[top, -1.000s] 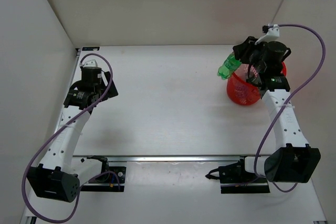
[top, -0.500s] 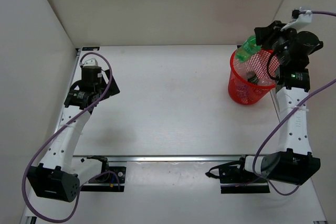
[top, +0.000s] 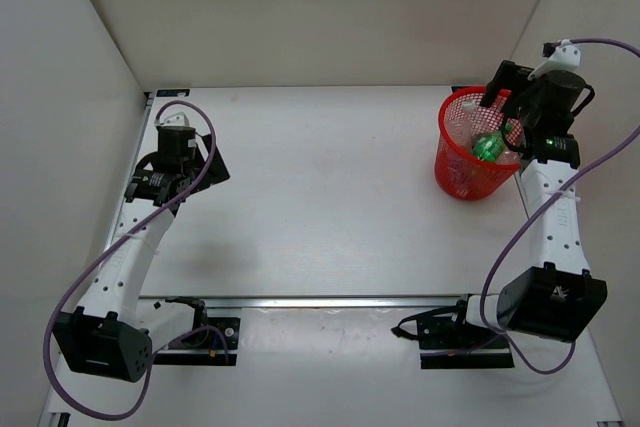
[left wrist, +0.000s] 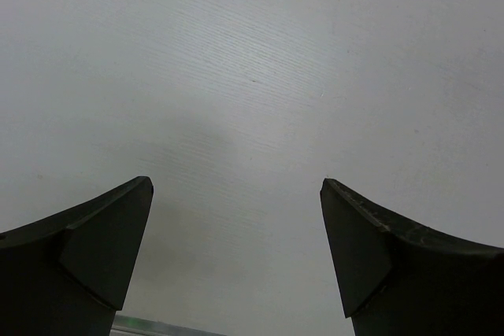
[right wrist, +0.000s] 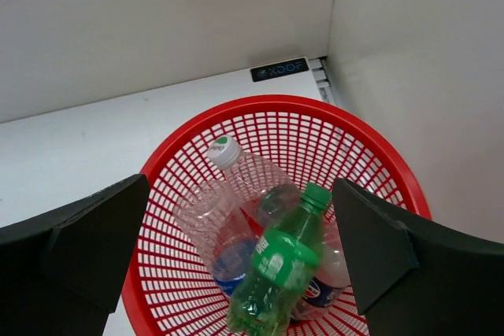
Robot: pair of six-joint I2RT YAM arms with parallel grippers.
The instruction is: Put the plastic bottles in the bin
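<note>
Plainly bottles (right wrist: pixel 274 267) occupy bin (right wrist: pixel 269 102) (right end effector (right wrist: pixel 240 190) agape).

The right tool (right wrist: pixel 240 186), jaws spread wide, frames the red bin (right wrist: pixel 276 106) directly ahead; inside, a green bottle (right wrist: pixel 277 271) overlies clear bottles (right wrist: pixel 228 202), one white-capped.

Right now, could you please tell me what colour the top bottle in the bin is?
The bottle is green all over, cap included; the right wrist view shows it best.

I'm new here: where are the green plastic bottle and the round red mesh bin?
Green plastic bottle (right wrist: pixel 276 261): right wrist view, its label.
Round red mesh bin (right wrist: pixel 268 103): right wrist view, far rim.
</note>
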